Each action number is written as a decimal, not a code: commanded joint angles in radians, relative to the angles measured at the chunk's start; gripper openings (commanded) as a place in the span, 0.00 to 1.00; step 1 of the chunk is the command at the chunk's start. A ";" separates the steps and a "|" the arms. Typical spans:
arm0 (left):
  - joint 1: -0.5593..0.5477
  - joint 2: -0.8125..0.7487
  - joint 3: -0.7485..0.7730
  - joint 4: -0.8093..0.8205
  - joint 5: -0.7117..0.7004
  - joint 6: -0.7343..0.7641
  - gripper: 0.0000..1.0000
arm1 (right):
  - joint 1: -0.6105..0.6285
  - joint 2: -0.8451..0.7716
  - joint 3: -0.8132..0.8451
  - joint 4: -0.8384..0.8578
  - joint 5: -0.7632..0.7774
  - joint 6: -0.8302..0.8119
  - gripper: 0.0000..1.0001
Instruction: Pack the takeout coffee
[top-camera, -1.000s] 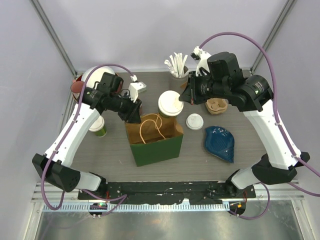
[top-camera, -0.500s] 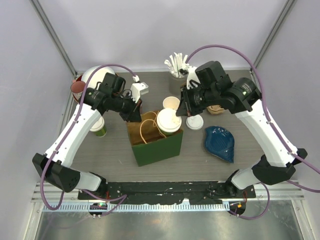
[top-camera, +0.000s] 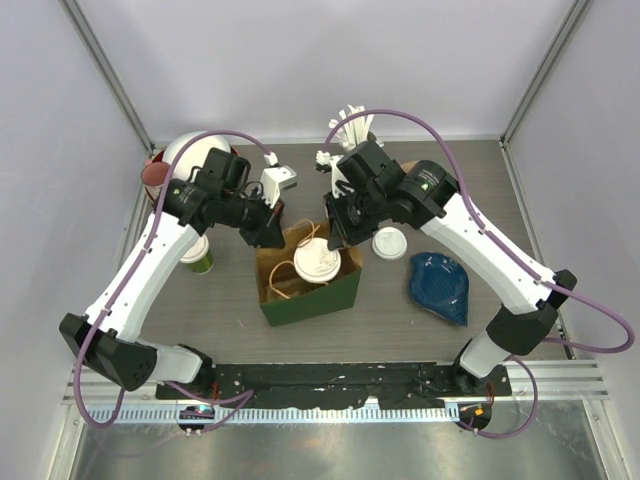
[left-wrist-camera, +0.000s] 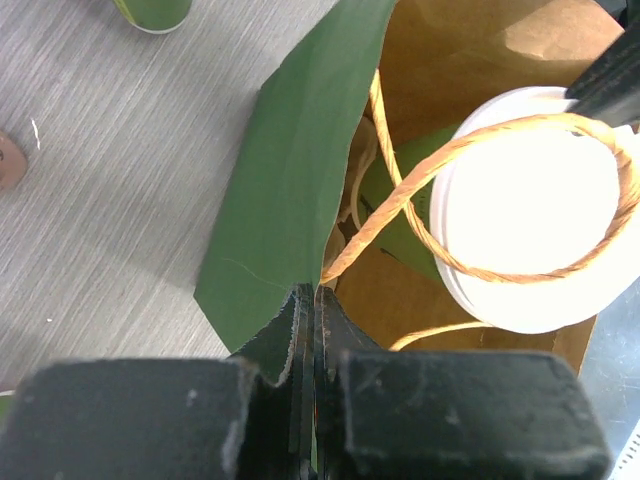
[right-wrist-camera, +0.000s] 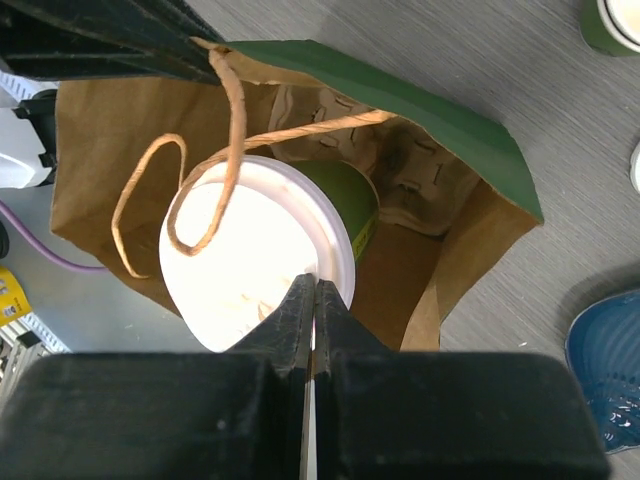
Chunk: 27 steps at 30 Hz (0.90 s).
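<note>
Now going in bag: lidded cup, round white lid over green wall, being lowered into green paper bag.
Right gripper: fingers closed tight on the lid's rim.
Left gripper: pinched closed on the bag's edge.
Second cup: lidded, on table, left of the bag.

Left arm: extended forward from its base, elbow bent inward, wrist tipped down; hand with fingers pressed flat together, pinching the rim of the paper bag. Right arm: arched high, forearm swung across toward the left, wrist pitched steeply down; hand with fingers closed tight on the lid edge of the green cup
</note>
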<state>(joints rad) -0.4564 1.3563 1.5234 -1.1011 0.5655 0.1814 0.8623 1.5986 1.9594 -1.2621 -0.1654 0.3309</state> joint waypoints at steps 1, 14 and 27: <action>-0.007 -0.014 0.027 -0.023 0.033 -0.020 0.00 | 0.007 -0.006 -0.027 0.055 0.046 -0.004 0.01; -0.007 0.007 0.043 -0.057 0.034 0.001 0.00 | -0.005 0.035 -0.088 0.085 0.141 -0.035 0.01; -0.005 0.033 0.034 -0.032 -0.021 -0.040 0.00 | -0.006 -0.006 -0.244 0.240 0.191 -0.026 0.01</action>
<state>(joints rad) -0.4580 1.3788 1.5314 -1.1416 0.5652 0.1665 0.8551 1.6363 1.7500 -1.1160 -0.0029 0.3126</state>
